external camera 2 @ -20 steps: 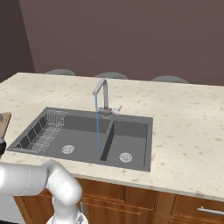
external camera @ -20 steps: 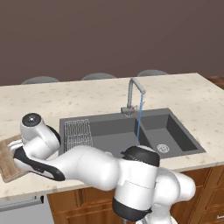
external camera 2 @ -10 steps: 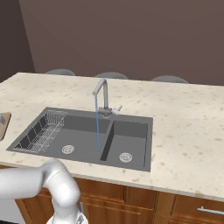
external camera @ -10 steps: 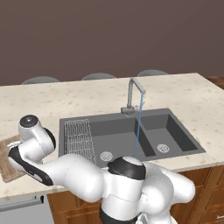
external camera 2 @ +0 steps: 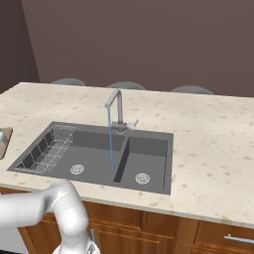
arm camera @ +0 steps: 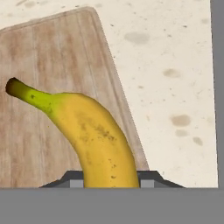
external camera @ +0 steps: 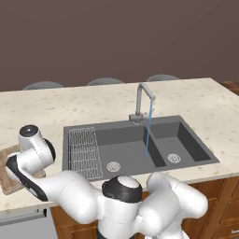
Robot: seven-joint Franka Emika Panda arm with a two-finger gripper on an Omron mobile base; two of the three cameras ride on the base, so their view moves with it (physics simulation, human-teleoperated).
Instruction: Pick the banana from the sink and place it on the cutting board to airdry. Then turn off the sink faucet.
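A speckled cream counter (external camera: 56, 109) carries the dark double-basin sink (external camera: 135, 142), where the sink faucet (external camera: 142, 100) runs a thin stream into the large basin, and at the counter's left front edge lies the cutting board (arm camera: 48, 87). The gripper (arm camera: 109, 181) is closed around the banana (arm camera: 94, 131), holding it by its thick middle above the board near its right edge, stem pointing away. The fruit looks light, smooth, probably dry and easily bruised, so a gentle mid-body hold seems best.
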